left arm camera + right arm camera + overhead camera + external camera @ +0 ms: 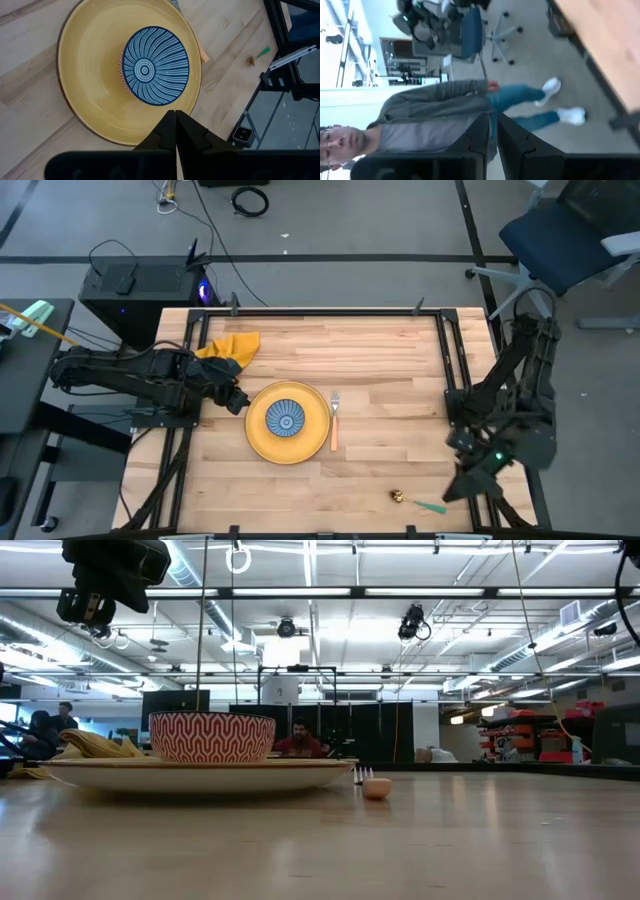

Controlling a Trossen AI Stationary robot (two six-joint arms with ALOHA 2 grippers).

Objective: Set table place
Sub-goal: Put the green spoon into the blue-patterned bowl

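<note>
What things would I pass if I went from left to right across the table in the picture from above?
Left gripper and yellow napkin → yellow plate with the blue bowl on it → orange-handled fork → spoon → right gripper.

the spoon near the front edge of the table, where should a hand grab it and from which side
Probably by the green handle, coming straight down from above. The spoon lies flat on the table near the right front corner, apart from the plate, its gold bowl end toward the plate and the slim handle toward the right hand, which hangs closest.
</note>
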